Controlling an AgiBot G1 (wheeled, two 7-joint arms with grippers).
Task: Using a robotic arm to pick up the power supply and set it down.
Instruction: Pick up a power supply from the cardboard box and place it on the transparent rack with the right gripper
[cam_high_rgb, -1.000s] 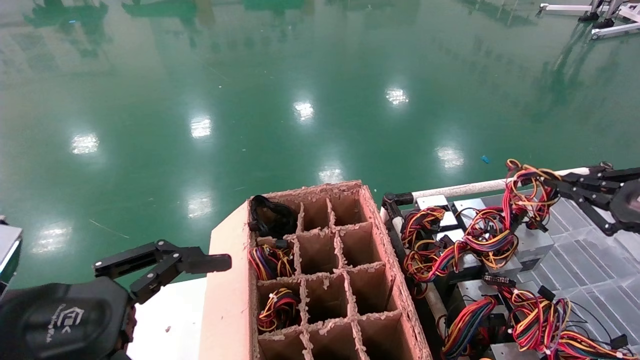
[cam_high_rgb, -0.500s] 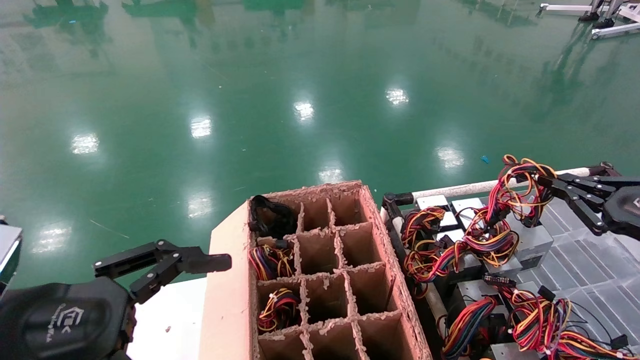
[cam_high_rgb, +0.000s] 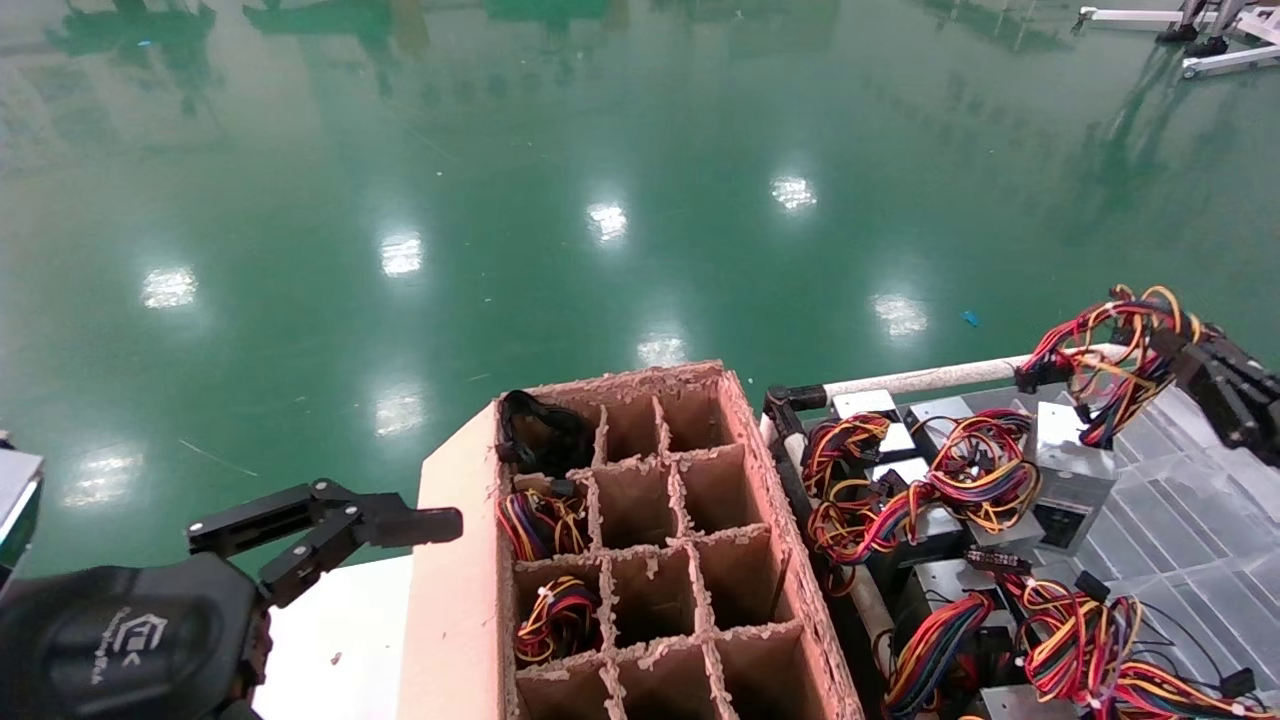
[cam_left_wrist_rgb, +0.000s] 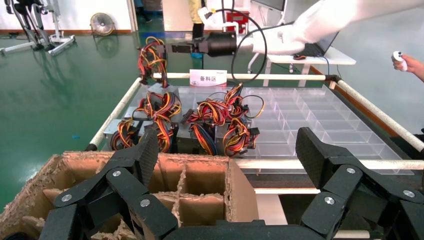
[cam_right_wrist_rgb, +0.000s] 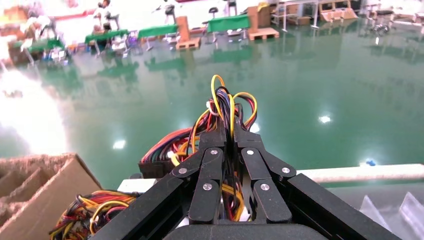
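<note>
Since earlier, the power supply's wire bundle (cam_high_rgb: 1118, 350), clamped in the right gripper (cam_right_wrist_rgb: 227, 131), has been moved sideways, but the supply does not hang clear; the left gripper (cam_left_wrist_rgb: 225, 165) is parked open, empty.

Three views: one high from the head, two close from the wrists.

The head view looks forward and down over the divided carton (cam_high_rgb: 660, 540) and the wire bundles to the green floor (cam_high_rgb: 560, 200). The left wrist view looks low across the carton (cam_left_wrist_rgb: 190, 190) toward the clear tray (cam_left_wrist_rgb: 310, 115). The right wrist view looks along its tool (cam_right_wrist_rgb: 227, 132) at that floor; all share the carton.
</note>
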